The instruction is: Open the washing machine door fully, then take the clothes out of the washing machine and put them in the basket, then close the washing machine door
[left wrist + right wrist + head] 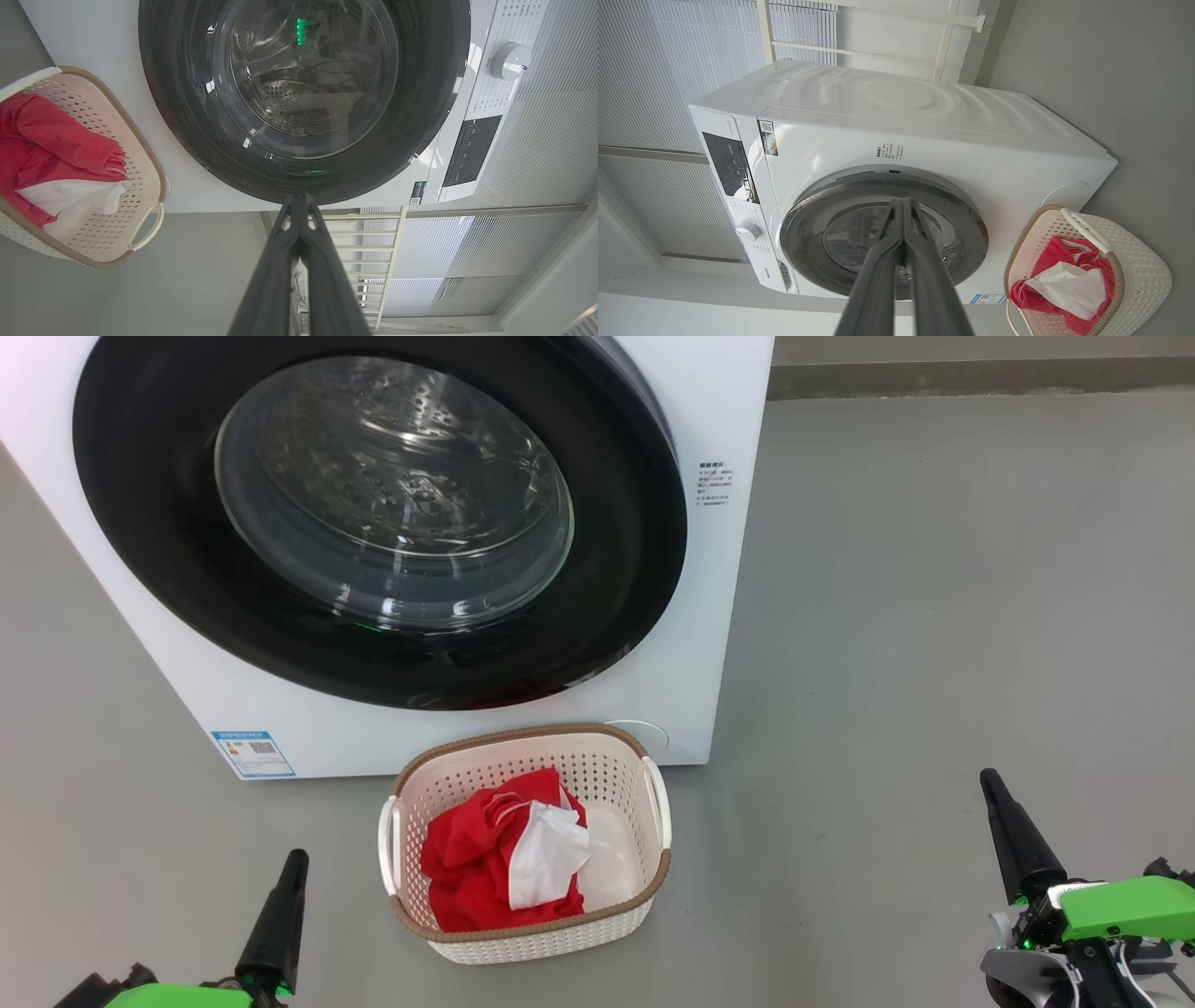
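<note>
In left wrist view, white dial [507, 60], clothes [56, 135] in basket [138, 173]

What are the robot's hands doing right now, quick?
The left hand is closed, holding nothing.
The right hand is closed, holding nothing.

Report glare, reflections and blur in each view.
Head view: soft even light, white highlights and a small green glint on the washing machine door glass. Left wrist view: a bright green reflection in that glass; the left gripper blurs toward the bottom edge. Right wrist view: sheen on the washing machine top; the right gripper is likewise soft near the lens.
</note>
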`<state>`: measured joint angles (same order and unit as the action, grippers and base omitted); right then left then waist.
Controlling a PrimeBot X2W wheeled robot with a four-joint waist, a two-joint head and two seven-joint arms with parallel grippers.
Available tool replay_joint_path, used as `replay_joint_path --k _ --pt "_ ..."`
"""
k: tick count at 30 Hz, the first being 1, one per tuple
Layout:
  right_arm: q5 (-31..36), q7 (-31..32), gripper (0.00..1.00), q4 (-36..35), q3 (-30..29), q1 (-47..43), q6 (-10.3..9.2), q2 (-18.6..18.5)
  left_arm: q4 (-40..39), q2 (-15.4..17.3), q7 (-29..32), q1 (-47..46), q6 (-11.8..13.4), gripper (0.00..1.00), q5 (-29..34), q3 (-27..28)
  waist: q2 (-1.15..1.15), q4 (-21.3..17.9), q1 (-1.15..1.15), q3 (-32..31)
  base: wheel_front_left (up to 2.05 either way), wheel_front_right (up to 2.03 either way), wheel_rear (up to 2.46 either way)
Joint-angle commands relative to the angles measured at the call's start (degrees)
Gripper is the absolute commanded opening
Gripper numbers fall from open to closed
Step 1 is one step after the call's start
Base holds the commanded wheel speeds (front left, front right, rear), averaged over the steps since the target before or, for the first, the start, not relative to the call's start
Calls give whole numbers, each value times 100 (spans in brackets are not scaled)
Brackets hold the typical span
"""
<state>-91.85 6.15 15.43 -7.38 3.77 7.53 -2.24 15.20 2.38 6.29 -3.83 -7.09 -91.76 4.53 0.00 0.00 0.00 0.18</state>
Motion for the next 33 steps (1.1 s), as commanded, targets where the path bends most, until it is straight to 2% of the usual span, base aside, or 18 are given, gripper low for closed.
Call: replay_joint_path --k 1,33 --pt "-32 34 0 -141 86 241 -4 -64 -116 50 19 -236 -40 0 -41 198 0 0 0 0 0 0 0" --pt "-32 33 0 -141 86 241 -4 -64 -116 50 19 -236 -40 0 -41 198 0 0 0 0 0 0 0"
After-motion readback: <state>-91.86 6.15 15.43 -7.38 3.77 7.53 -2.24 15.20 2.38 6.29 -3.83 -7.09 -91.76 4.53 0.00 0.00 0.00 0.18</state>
